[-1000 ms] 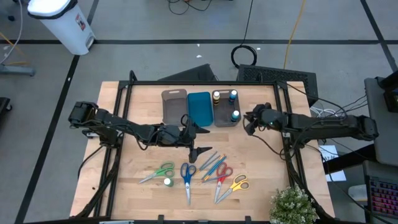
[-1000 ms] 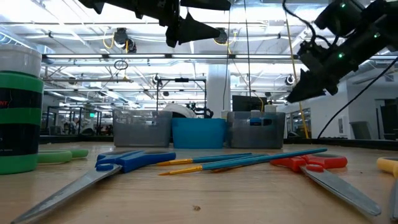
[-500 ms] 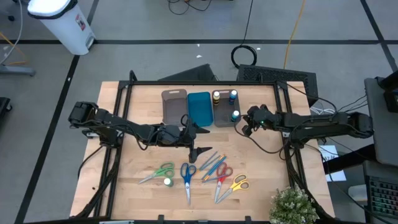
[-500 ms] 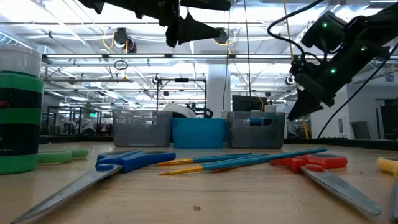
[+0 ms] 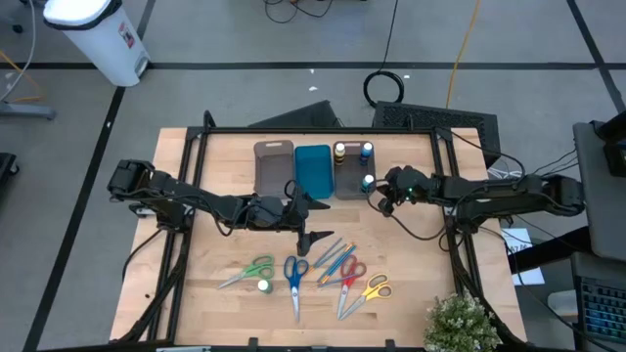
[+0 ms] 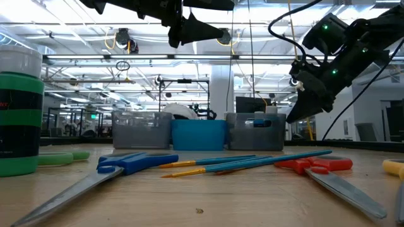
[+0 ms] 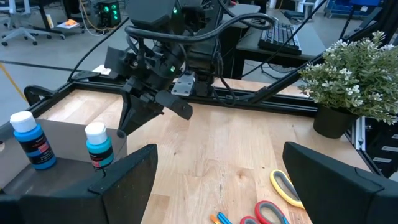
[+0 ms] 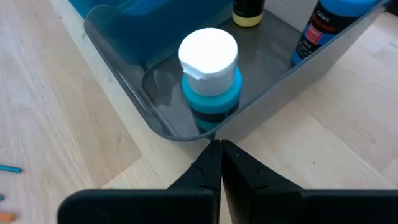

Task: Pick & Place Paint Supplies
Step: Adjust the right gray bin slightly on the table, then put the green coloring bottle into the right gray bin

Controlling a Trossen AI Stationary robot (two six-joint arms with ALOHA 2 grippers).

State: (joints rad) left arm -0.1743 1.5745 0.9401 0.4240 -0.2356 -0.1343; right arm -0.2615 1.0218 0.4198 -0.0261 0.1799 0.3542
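One teal bottle [image 8: 209, 78] just beyond right tool [image 8: 215, 163].

Potted plant [image 5: 460, 323], white bin [image 5: 98, 34]

Robotics lab in a large open industrial hall, pale wooden worktable [image 5: 225, 264] in a black metal frame [image 5: 313, 130], grey concrete floor with dark tape lines [image 5: 245, 66], loose black cables [image 5: 386, 86], ceiling strip lights and pipework [image 6: 126, 60], office chairs [image 7: 25, 25].
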